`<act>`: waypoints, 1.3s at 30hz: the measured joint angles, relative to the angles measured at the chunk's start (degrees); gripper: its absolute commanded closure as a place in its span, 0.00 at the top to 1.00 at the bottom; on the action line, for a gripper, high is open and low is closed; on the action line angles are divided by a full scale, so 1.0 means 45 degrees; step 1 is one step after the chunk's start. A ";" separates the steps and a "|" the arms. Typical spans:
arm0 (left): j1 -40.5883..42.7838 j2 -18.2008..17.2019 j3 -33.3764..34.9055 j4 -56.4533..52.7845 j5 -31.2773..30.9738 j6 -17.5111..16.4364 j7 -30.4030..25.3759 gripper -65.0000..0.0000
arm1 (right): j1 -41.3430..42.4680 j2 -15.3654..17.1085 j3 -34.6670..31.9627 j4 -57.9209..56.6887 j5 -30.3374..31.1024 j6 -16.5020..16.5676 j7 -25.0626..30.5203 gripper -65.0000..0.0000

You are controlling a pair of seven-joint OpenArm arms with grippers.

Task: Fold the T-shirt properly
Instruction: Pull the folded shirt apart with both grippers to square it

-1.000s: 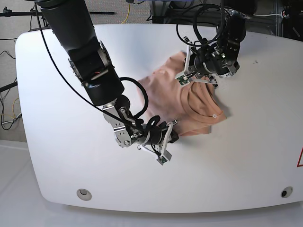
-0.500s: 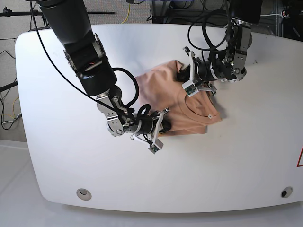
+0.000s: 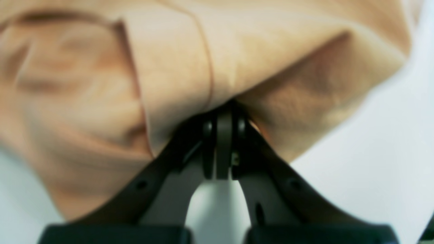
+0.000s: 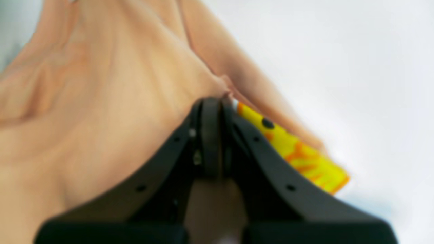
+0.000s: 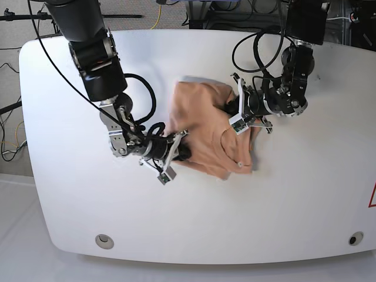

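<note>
In the base view, the right gripper (image 5: pixel 181 151) sat left of centre on the white table (image 5: pixel 294 194), its jaws clamped on the lower left edge of the T-shirt (image 5: pixel 202 126). The salmon-pink cloth lay bunched in the middle of the frame, stretched between the two arms, with its neckline toward the lower right. At the shirt's upper right edge, the left gripper (image 5: pixel 230 107) was pinched together on a fold of fabric.

In the left wrist view the left gripper (image 3: pixel 223 108) had its black jaws closed on a gathered fold, the T-shirt (image 3: pixel 162 67) filling the upper part of the frame above the fingertips. In the right wrist view the right gripper (image 4: pixel 212 101) was likewise closed on cloth, the T-shirt (image 4: pixel 101 101) spreading to the upper left and a yellow-orange print (image 4: pixel 298 152) showing just right of the jaws.
</note>
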 measured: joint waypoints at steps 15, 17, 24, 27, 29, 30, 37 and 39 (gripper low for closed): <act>-0.1039 -0.0131 -0.0024 -0.0272 0.1647 0.0209 0.0699 0.00 | -0.2443 0.1069 0.1821 0.3322 -0.0287 -0.0112 -0.1064 0.02; -0.1292 -0.0136 -0.0029 -0.0529 0.1739 0.0219 0.0695 0.00 | -0.2749 0.1064 0.1996 0.3716 -0.0325 -0.0112 -0.1268 0.02; -0.2195 -0.0209 -0.0063 -0.1875 0.1899 0.0272 -0.0136 0.00 | -0.4124 0.1054 0.2667 0.5207 -0.0325 -0.0112 -0.1413 0.02; -0.2472 -0.0238 -0.0078 -0.2433 0.1880 0.0272 -0.0656 0.00 | -0.4668 0.1064 0.2885 0.5785 -0.0330 -0.0117 -0.1467 0.02; -0.2662 -0.0243 -0.0087 -0.2793 0.1846 0.0267 -0.0962 0.00 | -0.4979 0.1064 0.3002 0.6183 -0.0330 -0.0151 -0.1724 0.02; -0.2773 -0.0233 -0.0087 -0.2977 0.1787 0.0267 -0.1044 0.00 | -0.5124 0.1059 0.3099 0.6402 -0.0340 -0.0155 -0.1904 0.02; -0.3230 -0.0194 -0.0083 -0.3497 0.1807 0.0257 -0.1044 0.00 | -0.5969 0.1025 0.3274 0.7514 -0.0432 -0.0209 -0.2429 0.02; -0.3269 -0.0180 -0.0073 -0.3507 0.1812 0.0257 -0.1030 0.00 | -0.6149 0.1020 0.3274 0.7742 -0.0432 -0.0204 -0.2506 0.02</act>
